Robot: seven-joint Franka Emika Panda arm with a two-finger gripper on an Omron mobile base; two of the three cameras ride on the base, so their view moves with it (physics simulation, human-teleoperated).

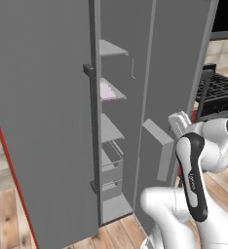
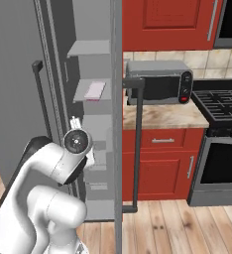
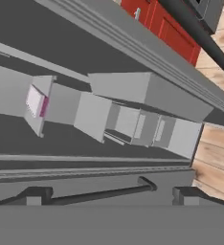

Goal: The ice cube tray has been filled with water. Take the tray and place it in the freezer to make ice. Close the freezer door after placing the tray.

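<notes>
Freezer (image 1: 47, 121) standing partly open, grey shelves visible through the gap between its two tall doors. Ice cube tray (image 1: 107, 91) lying flat on the second shelf from the top inside, pale lavender; seen again in the right base view (image 2: 94, 90) and, rolled sideways, in the hand view (image 3: 35, 101). Below the tray, more shelves and two grey drawers (image 1: 111, 168) stacked toward the freezer floor. Freezer door (image 2: 117, 124) swung out edge-on toward the camera, its dark bar handle (image 2: 138, 144) hanging on the side away from the shelves. Matching left-hand door (image 2: 14, 89) with its own dark handle (image 2: 41, 96) beside the opening. Gripper (image 3: 109, 195) holding nothing, fingertips (image 3: 35, 195) set wide apart, just outside the freezer opening and facing the shelves. White arm (image 1: 203, 160) bent in front of the freezer's lower half, blocking part of the door. Beyond the freezer door: microwave (image 2: 157, 82) on a counter (image 2: 162, 116), red cupboards (image 2: 157, 163) beneath, stove (image 2: 219, 129) further along.
</notes>
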